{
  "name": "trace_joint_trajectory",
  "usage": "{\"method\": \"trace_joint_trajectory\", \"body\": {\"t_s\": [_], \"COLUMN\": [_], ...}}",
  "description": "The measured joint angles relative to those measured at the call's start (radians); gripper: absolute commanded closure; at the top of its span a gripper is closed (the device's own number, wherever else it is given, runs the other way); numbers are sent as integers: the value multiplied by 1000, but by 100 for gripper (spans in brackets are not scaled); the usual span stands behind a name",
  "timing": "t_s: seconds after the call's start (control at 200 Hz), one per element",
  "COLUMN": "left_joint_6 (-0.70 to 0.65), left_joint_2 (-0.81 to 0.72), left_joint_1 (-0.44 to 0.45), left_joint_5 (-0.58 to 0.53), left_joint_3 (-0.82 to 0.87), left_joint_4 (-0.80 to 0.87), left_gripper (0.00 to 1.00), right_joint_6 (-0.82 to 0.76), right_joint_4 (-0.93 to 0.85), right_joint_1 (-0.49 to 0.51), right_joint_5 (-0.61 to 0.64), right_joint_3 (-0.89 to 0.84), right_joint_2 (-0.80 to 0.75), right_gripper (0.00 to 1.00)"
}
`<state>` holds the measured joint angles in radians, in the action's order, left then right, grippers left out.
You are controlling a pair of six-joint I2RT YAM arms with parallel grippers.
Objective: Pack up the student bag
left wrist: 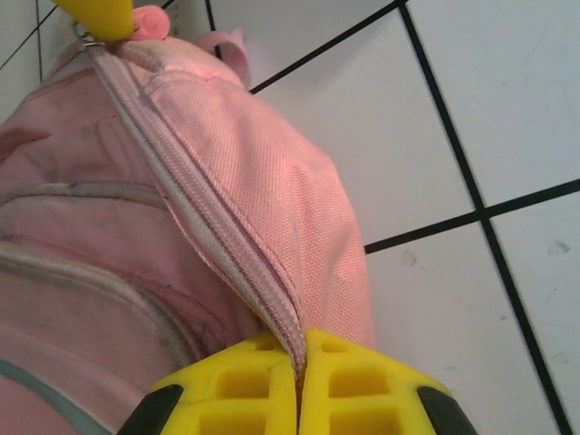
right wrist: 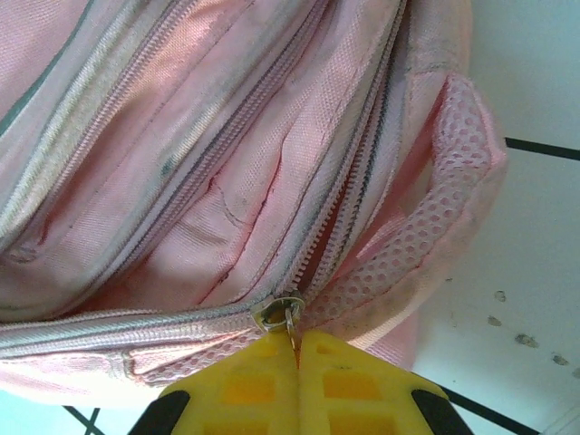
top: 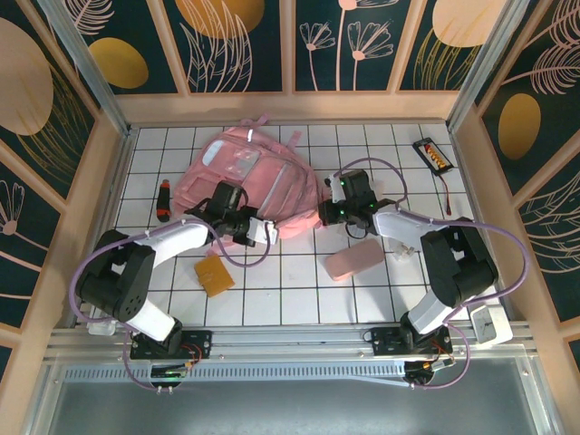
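The pink student bag (top: 246, 181) lies at the middle back of the tiled table. My left gripper (top: 256, 229) is at the bag's near edge, its yellow fingers (left wrist: 362, 385) shut on the zipper seam of the bag (left wrist: 272, 181). My right gripper (top: 324, 214) is at the bag's right edge. Its yellow fingers (right wrist: 353, 381) are shut on the metal zipper pull (right wrist: 288, 319) of the bag (right wrist: 208, 163). Above the slider the zipper stands slightly parted beside a mesh strap (right wrist: 435, 208).
A small flat pink case (top: 354, 260) lies near the right arm. An orange-brown flat item (top: 214, 274) lies near the left arm. A red and black marker (top: 164, 199) rests at the left. A black item with a cable (top: 433, 155) sits back right.
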<state>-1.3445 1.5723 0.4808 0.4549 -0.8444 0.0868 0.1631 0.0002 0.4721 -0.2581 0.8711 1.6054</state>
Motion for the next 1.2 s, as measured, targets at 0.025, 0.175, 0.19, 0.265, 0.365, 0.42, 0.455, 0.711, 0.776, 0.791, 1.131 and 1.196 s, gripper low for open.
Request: {"method": "trace_joint_trajectory", "body": {"t_s": [0.025, 0.175, 0.19, 0.265, 0.365, 0.42, 0.455, 0.711, 0.776, 0.791, 1.131, 1.196], "left_joint_6": [-10, -35, -35, -32, -24, -24, -24, 10, 44, 50, 367, 390], "left_joint_2": [8, 103, 115, 166, 190, 174, 154, -14, -43, -51, 93, 143], "left_joint_1": [-3, -49, -58, -105, -150, -160, -160, -159, -156, -154, 2, 10], "left_joint_5": [-4, -16, -18, -37, -63, -61, -58, -12, 26, 38, 177, 172], "left_joint_3": [-20, -164, -177, -229, -234, -203, -168, 45, 47, 45, -293, -315], "left_joint_4": [14, 60, 59, 41, 12, 0, -20, -46, -45, -45, -2, 2], "left_gripper": [100, 100, 100, 100, 100, 100, 100, 42, 33, 31, 41, 40], "right_joint_6": [0, 5, 8, 15, 23, 22, 17, -91, -103, -103, -438, -595], "right_joint_4": [-1, -14, -17, -35, -52, -63, -75, -171, -182, -185, -322, -351], "right_joint_1": [0, -19, -22, -25, 16, 42, 50, -67, -95, -101, -142, -142], "right_joint_5": [9, 82, 86, 102, 100, 87, 70, -9, -19, -25, -237, -285], "right_joint_3": [-1, -12, -15, -30, -45, -47, -47, 158, 253, 276, 571, 558], "right_joint_2": [-6, -90, -101, -149, -183, -185, -183, -22, 48, 66, 288, 294], "right_gripper": [100, 100, 100, 100, 100, 90, 78, 59, 58, 57, 54, 52]}}
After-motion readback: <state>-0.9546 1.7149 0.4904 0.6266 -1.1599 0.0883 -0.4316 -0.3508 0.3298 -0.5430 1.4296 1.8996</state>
